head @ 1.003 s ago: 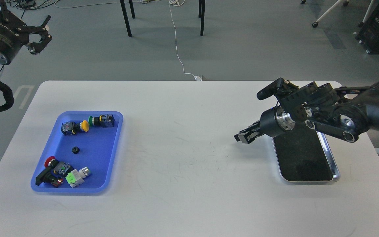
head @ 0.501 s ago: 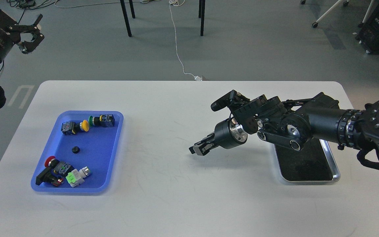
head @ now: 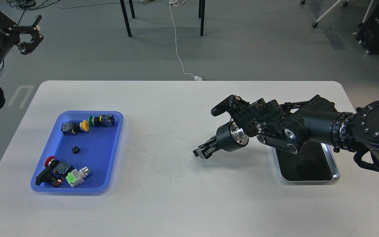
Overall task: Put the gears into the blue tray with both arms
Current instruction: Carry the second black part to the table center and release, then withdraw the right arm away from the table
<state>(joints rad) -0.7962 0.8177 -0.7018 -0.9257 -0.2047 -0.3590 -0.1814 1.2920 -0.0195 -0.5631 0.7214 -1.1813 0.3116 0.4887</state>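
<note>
The blue tray (head: 97,148) lies on the left of the white table. One small black gear (head: 75,150) rests on its floor near the middle. My left gripper (head: 28,35) hangs high at the far left, beyond the table's back edge, with its claw fingers spread open and nothing in them. My right gripper (head: 201,152) hovers low over the middle of the table, well right of the blue tray, pointing left. Its fingers are partly open, and I cannot make out anything between them.
Several coloured push-button switches (head: 87,124) lie along the blue tray's back and front. A shiny steel tray (head: 336,172) with a dark bottom sits at the right, partly under my right arm. Chair legs and a white cable are on the floor behind.
My right arm swung left from over the steel tray to the table's middle, then settled slightly lower. My left gripper drew a little further left.
</note>
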